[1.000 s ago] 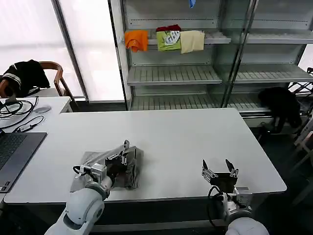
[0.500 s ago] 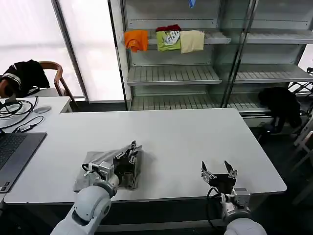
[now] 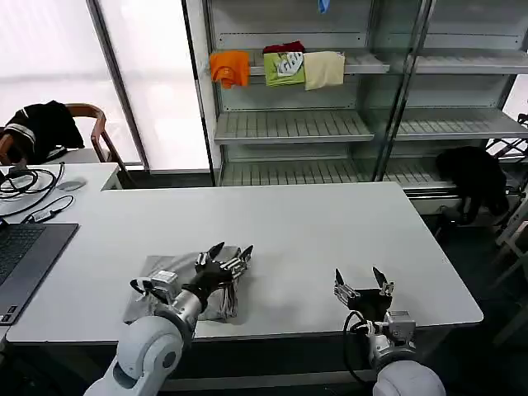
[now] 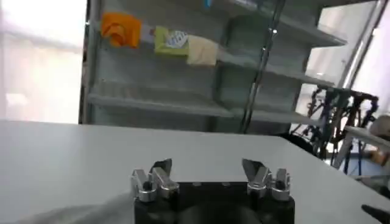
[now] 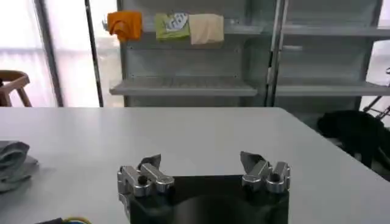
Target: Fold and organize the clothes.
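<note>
the light grey top (image 3: 165, 285) lies folded on the near left part of the white table (image 3: 313, 227), close to the front edge, and it is a roughly rectangular fold rather than a rumpled heap, with creased layers piled toward its right side. the left gripper (image 3: 228, 257) sits right over that raised right edge with its fingers spread apart and nothing between them; in the left wrist view the left gripper (image 4: 210, 169) shows its two fingers wide, with bare table beyond and a pale edge of the cloth low in the corner. i judge this pose as a release or a fresh approach to the fabric, since open fingers above the thickest ridge are where a new pinch would make sense for pulling a layer over.

the right gripper (image 3: 361, 283) hovers low over bare table near the front edge, well apart from the garment, its fingers likewise splayed and empty; the right wrist view shows the right gripper (image 5: 201, 165) open, with the grey cloth off to one side at a distance. it looks parked there to keep out of the way while the left arm works, yet near enough to come in for a two-handed fold.

orange, green and cream garments (image 3: 279, 68) rest on the shelf (image 3: 289, 125) behind, untouched.
</note>
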You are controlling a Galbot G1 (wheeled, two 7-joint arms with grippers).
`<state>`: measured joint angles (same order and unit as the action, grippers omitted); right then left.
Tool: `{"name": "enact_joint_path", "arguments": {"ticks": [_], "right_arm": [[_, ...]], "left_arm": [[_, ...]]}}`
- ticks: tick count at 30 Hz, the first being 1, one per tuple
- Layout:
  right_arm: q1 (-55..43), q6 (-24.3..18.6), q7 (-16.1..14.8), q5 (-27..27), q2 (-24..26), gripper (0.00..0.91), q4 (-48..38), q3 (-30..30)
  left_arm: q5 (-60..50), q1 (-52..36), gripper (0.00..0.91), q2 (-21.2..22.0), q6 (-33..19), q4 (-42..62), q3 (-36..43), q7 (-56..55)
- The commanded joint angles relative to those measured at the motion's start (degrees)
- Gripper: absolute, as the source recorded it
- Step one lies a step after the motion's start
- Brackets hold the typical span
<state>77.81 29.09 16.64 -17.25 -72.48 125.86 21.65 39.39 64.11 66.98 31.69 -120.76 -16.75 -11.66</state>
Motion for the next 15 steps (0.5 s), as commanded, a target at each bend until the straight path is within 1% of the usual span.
{"name": "enact_joint_path", "arguments": {"ticks": [1, 5, 9, 15], "right_arm": [[-2.9, -0.1, 0.0, -1.1, 0.6, 0.907, -1.4, -1.0], [-4.9, 0.1, -0.1, -3.2, 1.7, 0.907, -2.4, -1.9], [-6.4, 0.2, -0.2, -3.9, 2.2, 0.907, -3.3, -2.6], [-8.4, 0.8, -0.2, -5.1, 2.3, 0.907, -4.3, -3.2]], "left_arm": [[6.2, 5.3, 0.907, -5.0, 1.1, -3.7, -14.9, -3.9], [5.7, 10.3, 0.907, -5.9, 1.2, -1.4, -22.3, -2.3], [4.6, 12.8, 0.907, -5.1, 1.0, -0.6, -25.0, -1.3], [3.4, 14.2, 0.907, -4.1, 0.6, 1.0, -27.5, 1.0]]}}
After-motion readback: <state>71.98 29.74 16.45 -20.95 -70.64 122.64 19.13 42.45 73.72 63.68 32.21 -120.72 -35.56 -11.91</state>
